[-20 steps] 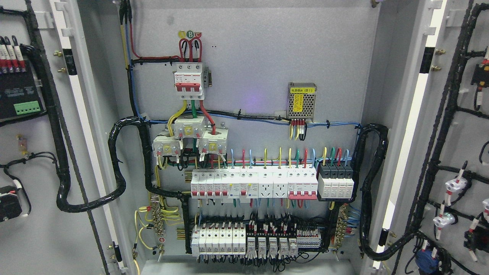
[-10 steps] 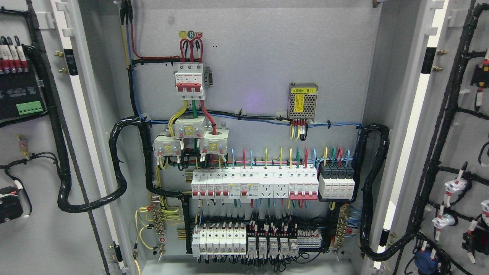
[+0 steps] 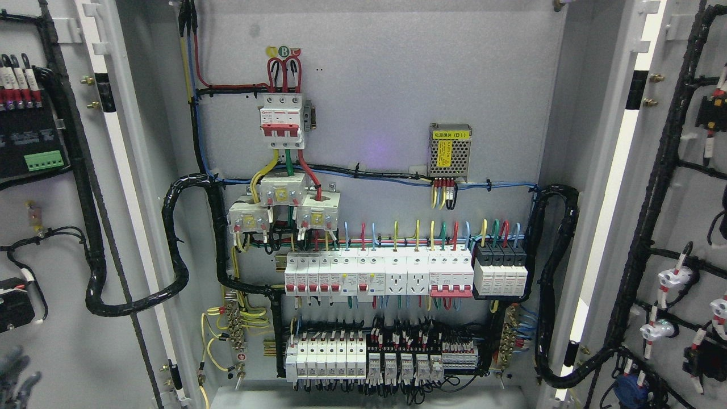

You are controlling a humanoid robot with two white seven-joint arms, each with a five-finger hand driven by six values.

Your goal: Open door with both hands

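Note:
The cabinet stands with both doors swung wide. The left door (image 3: 62, 341) fills the picture's left edge, its inner face carrying black modules and a cable loom. The right door (image 3: 690, 199) fills the right edge, with a black loom and small white connectors on it. My left hand (image 3: 16, 375) shows only as a blurred grey shape at the lower left corner, in front of the left door's inner face. Whether it touches the door I cannot tell. My right hand is out of view.
Inside, the grey back plate (image 3: 386, 85) holds a red-toggled main breaker (image 3: 279, 120), a meshed power supply (image 3: 449, 150), a row of white breakers (image 3: 377, 274) and terminal blocks below. Thick black cable looms (image 3: 173, 238) loop from the cabinet to each door.
A blurred grey left hand has come into the lower left corner. The parts on the right door have shifted slightly left and down.

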